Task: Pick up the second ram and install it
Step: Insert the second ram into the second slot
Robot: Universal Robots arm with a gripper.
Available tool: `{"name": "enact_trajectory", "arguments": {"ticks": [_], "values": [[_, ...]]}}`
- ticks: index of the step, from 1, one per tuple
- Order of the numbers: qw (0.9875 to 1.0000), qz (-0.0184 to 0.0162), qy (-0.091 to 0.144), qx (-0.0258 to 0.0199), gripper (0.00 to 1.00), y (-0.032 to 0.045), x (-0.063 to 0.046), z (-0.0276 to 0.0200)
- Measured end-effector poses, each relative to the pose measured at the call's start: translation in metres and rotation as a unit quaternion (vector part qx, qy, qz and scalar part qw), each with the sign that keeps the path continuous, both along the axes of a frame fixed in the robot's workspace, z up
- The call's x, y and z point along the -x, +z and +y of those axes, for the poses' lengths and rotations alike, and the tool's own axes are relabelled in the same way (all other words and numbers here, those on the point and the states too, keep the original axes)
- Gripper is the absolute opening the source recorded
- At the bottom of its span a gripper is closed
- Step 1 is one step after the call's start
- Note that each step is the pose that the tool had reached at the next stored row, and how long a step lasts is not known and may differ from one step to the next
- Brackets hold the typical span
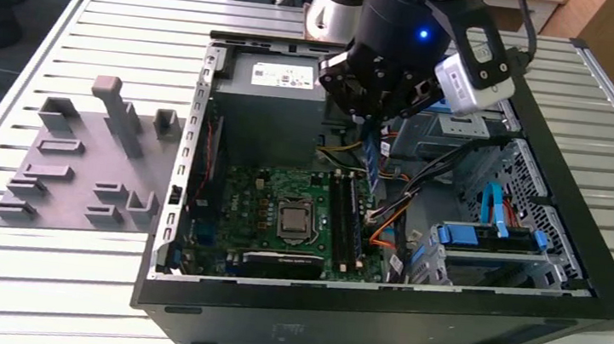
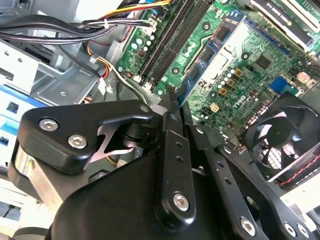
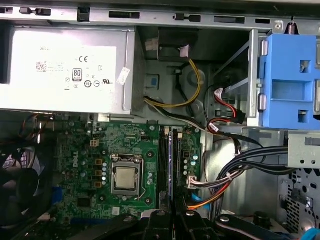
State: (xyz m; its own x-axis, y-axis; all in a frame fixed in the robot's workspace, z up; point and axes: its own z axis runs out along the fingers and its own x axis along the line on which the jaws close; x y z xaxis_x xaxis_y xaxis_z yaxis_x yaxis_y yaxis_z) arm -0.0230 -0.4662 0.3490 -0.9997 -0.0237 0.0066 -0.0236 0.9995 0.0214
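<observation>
One pincer [image 3: 172, 217] | clamped on thin flat second ram [image 3: 171, 165] | edge-on over green motherboard [image 3: 80, 150]

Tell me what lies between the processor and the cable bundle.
In the first wrist view, the long black memory slots lie between the processor and the cable bundle; the gripper holds the memory stick over them.

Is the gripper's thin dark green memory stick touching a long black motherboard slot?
No: the exterior view shows the memory stick held high over the slots, clear of them.
</observation>
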Motion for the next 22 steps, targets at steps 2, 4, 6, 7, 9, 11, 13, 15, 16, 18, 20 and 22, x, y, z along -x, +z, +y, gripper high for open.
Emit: {"name": "enact_trajectory", "arguments": {"ticks": [2,4,6,7,9,11,13,15,16,18,20,22], "values": [[1.0000,0.0001,-0.001,0.0002,0.14,-0.0002,0.000,0.0000],[0.9999,0.0000,-0.011,0.0005,0.14,-0.0011,0.000,0.0000],[0.9998,0.0000,-0.021,0.0032,0.14,-0.0017,0.000,0.0000],[0.9998,0.0000,-0.021,0.0037,0.14,-0.0018,0.000,0.0000],[0.9998,0.0000,-0.021,0.0038,0.14,-0.0042,0.000,0.0000],[0.9999,-0.0001,-0.010,0.0036,0.14,-0.0070,0.000,0.0000],[1.0000,0.0000,-0.001,0.0036,0.14,-0.0104,0.000,0.0000],[1.0000,0.0000,-0.001,0.0036,0.14,-0.0138,0.000,0.0000],[1.0000,0.0000,-0.001,0.0036,0.14,-0.0156,0.000,0.0000],[1.0000,0.0000,-0.001,0.0036,0.14,-0.0176,0.000,0.0000],[1.0000,0.0000,-0.001,0.0036,0.14,-0.0198,0.000,0.0000],[1.0000,0.0000,-0.001,0.0036,0.14,-0.0232,0.000,0.0000]]}}
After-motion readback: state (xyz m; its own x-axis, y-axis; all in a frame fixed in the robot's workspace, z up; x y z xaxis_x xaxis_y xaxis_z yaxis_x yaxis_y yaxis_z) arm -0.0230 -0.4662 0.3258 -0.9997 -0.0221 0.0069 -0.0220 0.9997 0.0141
